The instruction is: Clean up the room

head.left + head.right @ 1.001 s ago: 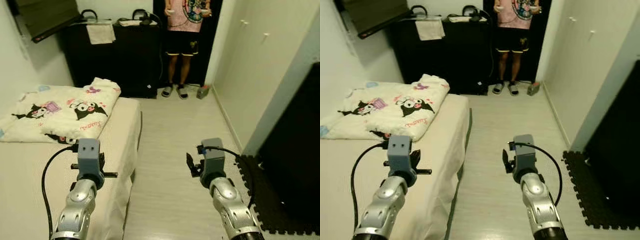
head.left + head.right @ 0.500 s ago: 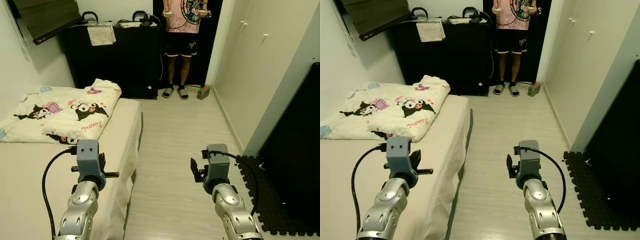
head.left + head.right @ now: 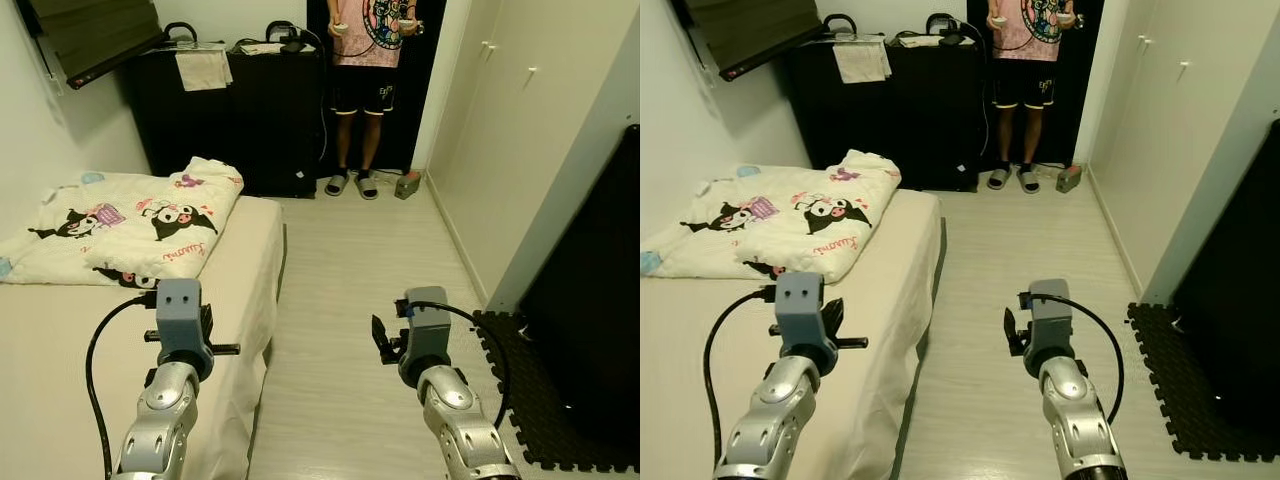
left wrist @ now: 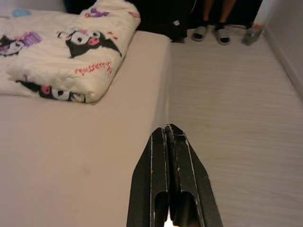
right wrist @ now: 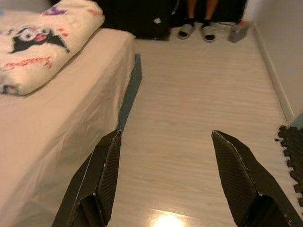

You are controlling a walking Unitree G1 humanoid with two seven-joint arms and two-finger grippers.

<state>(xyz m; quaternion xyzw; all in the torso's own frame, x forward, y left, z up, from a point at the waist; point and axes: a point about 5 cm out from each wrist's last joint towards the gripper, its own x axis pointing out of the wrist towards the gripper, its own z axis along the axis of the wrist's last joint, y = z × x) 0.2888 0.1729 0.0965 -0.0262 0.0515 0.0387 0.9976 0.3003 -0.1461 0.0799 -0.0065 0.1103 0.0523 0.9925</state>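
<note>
Pale wood floor (image 3: 350, 300) runs down the middle of a small bedroom, with a bed (image 3: 60, 350) along the robot's left side and a dark foam mat (image 3: 530, 400) at its right. Nearest to the robot are its two arms, both held out low and holding nothing. The left gripper (image 4: 169, 142) hangs over the edge of the bed with its two black fingers pressed together. The right gripper (image 5: 165, 175) hangs over the bare floor with its fingers spread wide apart. A little farther on, a blanket (image 3: 130, 225) lies on the bed, bunched up near the wall. It is cream with black and pink cartoon pictures on it, and it looks soft and thick, folded over itself in a loose heap. Past the bed stands a black cabinet (image 3: 230, 120) with a towel (image 3: 202, 68) hanging over its top edge. A person (image 3: 365, 90) in shorts and sandals stands in the doorway at the far end, and a small box (image 3: 405, 185) sits on the floor just beside their feet. The robot seems to be looking around, with no cleaning begun yet. Next it likely needs to step closer to the blanket, open its left fingers, and reach for it.
</note>
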